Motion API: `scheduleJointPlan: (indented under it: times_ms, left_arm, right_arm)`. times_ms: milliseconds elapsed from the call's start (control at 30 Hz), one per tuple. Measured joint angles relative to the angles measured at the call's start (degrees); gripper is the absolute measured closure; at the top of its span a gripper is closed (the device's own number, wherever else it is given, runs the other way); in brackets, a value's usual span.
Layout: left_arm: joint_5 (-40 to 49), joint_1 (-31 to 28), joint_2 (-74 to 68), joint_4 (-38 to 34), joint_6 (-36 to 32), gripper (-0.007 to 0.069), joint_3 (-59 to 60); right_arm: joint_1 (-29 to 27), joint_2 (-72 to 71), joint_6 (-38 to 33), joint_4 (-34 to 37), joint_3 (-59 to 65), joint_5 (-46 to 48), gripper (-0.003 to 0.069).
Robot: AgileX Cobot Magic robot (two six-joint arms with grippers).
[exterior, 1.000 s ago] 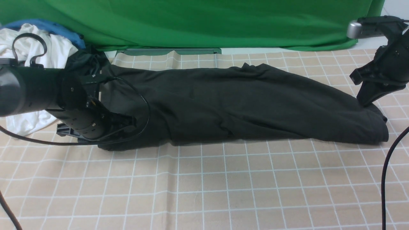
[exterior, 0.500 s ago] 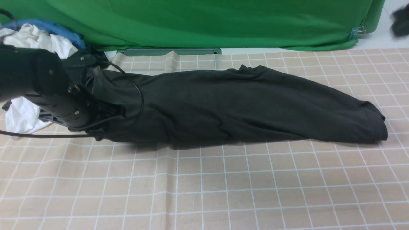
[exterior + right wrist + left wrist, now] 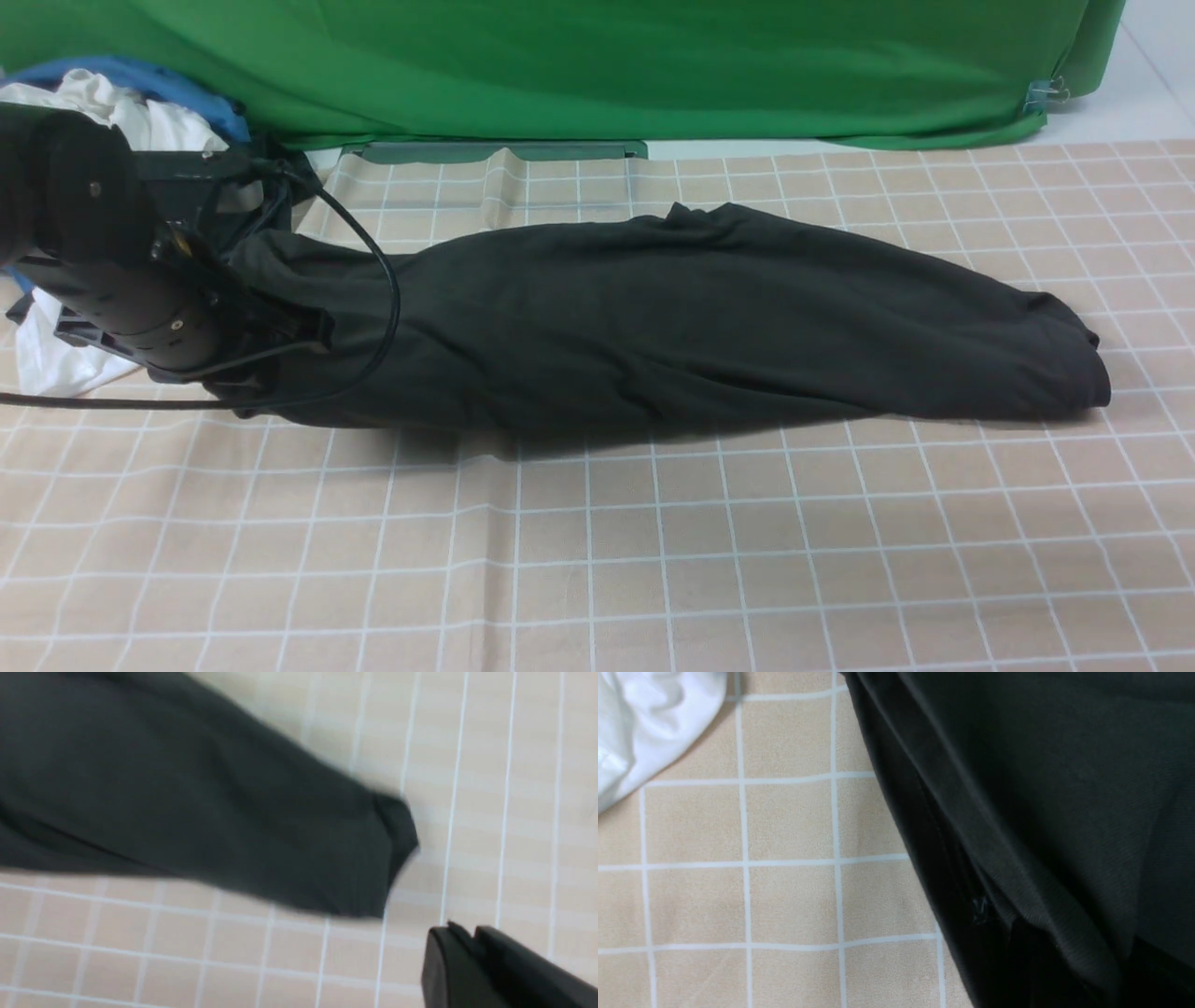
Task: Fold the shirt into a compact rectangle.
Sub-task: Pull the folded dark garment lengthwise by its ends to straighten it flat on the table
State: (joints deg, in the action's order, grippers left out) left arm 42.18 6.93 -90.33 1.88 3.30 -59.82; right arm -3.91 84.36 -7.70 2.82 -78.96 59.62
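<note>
The black shirt (image 3: 700, 317) lies folded into a long band across the checked tablecloth (image 3: 653, 560). My left gripper (image 3: 308, 341) is at its left end, shut on the fabric, and that end is raised off the cloth. In the left wrist view the shirt (image 3: 1041, 788) fills the right half and hides the fingers. The right arm is outside the front view. In the right wrist view my right gripper (image 3: 460, 933) hangs above the bare cloth beside the shirt's (image 3: 187, 802) right end, fingers together with nothing between them.
A white garment (image 3: 56, 359) and a blue cloth (image 3: 177, 89) are piled at the far left behind my left arm. The white garment (image 3: 649, 723) also shows in the left wrist view. A green backdrop (image 3: 597, 65) closes the far side. A black cable (image 3: 387, 280) loops over the shirt's left end.
My left gripper closed on the shirt's left end and moved left and up, dragging the whole shirt leftward. The right arm let go of the right end and rose out of the front view.
</note>
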Motion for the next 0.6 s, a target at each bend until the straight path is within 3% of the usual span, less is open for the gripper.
scheduleJointPlan:
  times_ms: [67, 267, 333, 433, 600]
  left_arm:
    - [0.0, 0.0, 0.0, 0.25, 0.0, 0.0553, 0.0]
    - [-0.12, 0.0, 0.0, 0.38, 0.06, 0.0553, 0.0]
    - [-0.25, 0.0, 0.0, 0.38, 0.06, 0.0553, 0.0]
    - [-0.42, 0.0, 0.0, 0.49, 0.06, 0.0553, 0.0]
    - [-0.86, 0.0, 0.0, 0.54, 0.06, 0.0553, 0.0]
  right_arm:
    - [-1.19, 2.93, 0.53, 0.0, 0.93, -0.35, 0.0503]
    - [-2.76, 14.88, 0.61, 1.3, 1.13, -3.14, 0.0196]
    - [-2.76, 18.37, 0.37, 2.09, 1.13, -4.45, 0.0125]
    - [-2.76, 22.65, -0.35, 4.04, 1.13, -6.15, 0.0088]
    - [-2.76, 28.17, -5.26, 11.46, 1.18, -8.78, 0.0102]
